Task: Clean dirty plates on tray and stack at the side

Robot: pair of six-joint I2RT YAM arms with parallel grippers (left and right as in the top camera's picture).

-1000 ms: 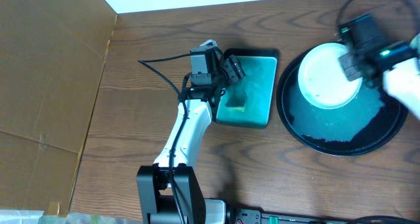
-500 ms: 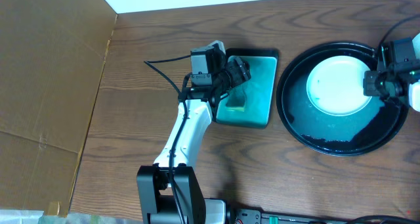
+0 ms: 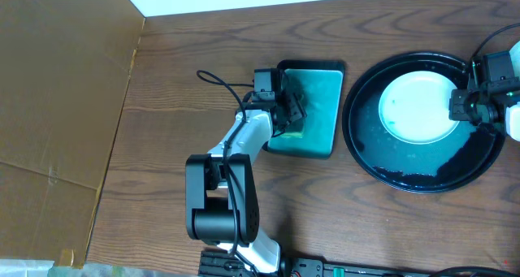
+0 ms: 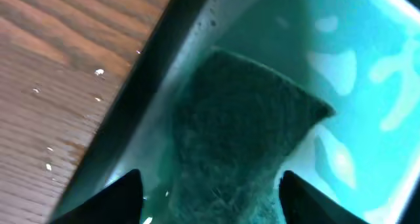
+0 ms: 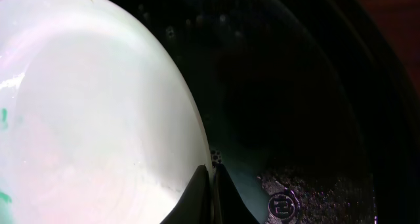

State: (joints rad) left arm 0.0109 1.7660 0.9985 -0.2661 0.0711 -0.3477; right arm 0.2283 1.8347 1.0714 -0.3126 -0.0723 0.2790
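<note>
Plate (image 3: 418, 106): lay in tray (image 3: 361, 159), toward its far side; teal smear (image 3: 390, 119) unwiped.
Right claw (image 3: 457, 106): narrow, apparently pinched on plate's right rim.
Left claw (image 4: 209, 179): wide, fingers astride sponge (image 4: 243, 125), not yet gripping.
Sponge: sat in teal dish (image 3: 321, 106), left of tray.
Progress: early, approx.; no wiping done, no side stack visible.
Left to do: grip sponge, scrub, stack.

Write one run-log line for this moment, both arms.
left tool: open, astride sponge in teal dish | right tool: shut on plate rim, in black tray
</note>
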